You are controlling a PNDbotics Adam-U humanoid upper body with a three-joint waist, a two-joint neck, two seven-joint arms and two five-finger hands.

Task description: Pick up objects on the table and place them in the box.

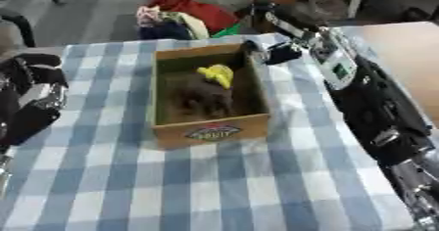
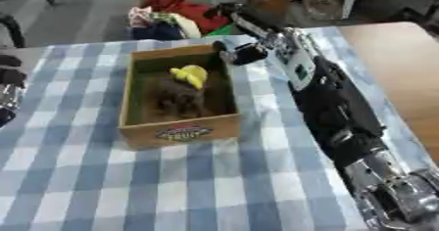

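Your left eye view gives you most of your left hand (image 1: 30,95) at 9 o'clock, a black shape held above the bench (image 1: 214,186) well apart from the box (image 1: 208,94). The right eye view shows only a dark sliver of it at the frame's left edge. In neither view can you tell whether its fingers are curled or straight.

Your right arm comes in from 4 o'clock and runs up to about 1 o'clock, and the right eye view shows more of its silver lower joints. Your right hand (image 2: 244,54) sits at the box's far right corner, just beside or touching the rim; which of the two you cannot tell. Its fingers are a dark blur, so you cannot tell if they are released or clenched.

The box is a shallow open cardboard tray standing square on the blue and white checked cloth, near the bench's middle, with a printed label on its front wall. Inside it, toward 12 o'clock, lies a yellow object (image 2: 190,75), rounded and soft in outline. Just below that, around the box's centre, is a dark brown fuzzy lump (image 1: 204,100).

Beyond the bench at 12 o'clock lies a heap of coloured cloth (image 1: 184,17) on the floor.
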